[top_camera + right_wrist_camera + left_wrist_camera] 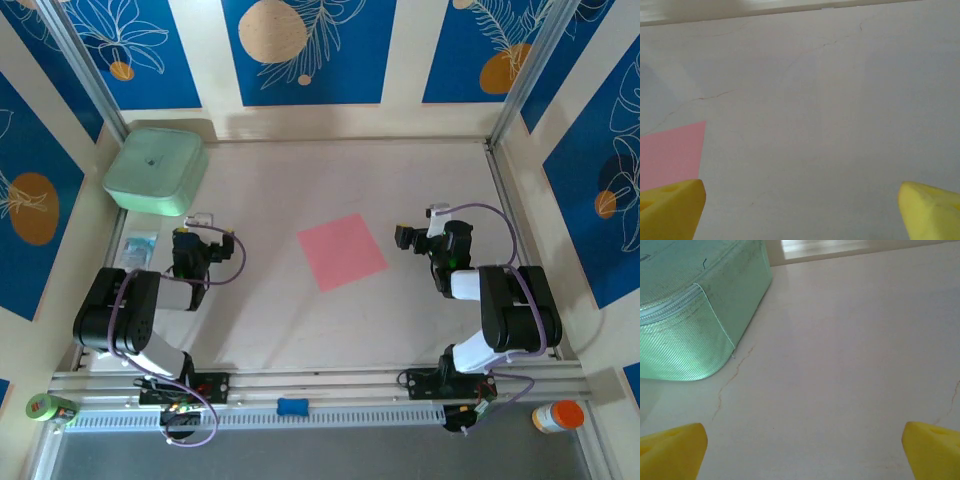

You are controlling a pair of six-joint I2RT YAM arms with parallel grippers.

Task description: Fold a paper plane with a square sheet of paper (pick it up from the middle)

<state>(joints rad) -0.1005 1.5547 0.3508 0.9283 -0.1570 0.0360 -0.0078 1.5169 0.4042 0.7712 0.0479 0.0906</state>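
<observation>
Top external view: sheet of paper [342, 251] lies flat, probably light, limp, easily creased; I'd pinch its middle. My left tool [802, 452] and right tool [800, 210] stand spread.

Pink square sheet of paper [342, 251], mint-green box [156, 170], blue walls [350, 85] with white leaves.

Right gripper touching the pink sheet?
Apart. The top external view shows a strip of bare table between the right gripper and the pink square sheet of paper, which lies flat.
</observation>
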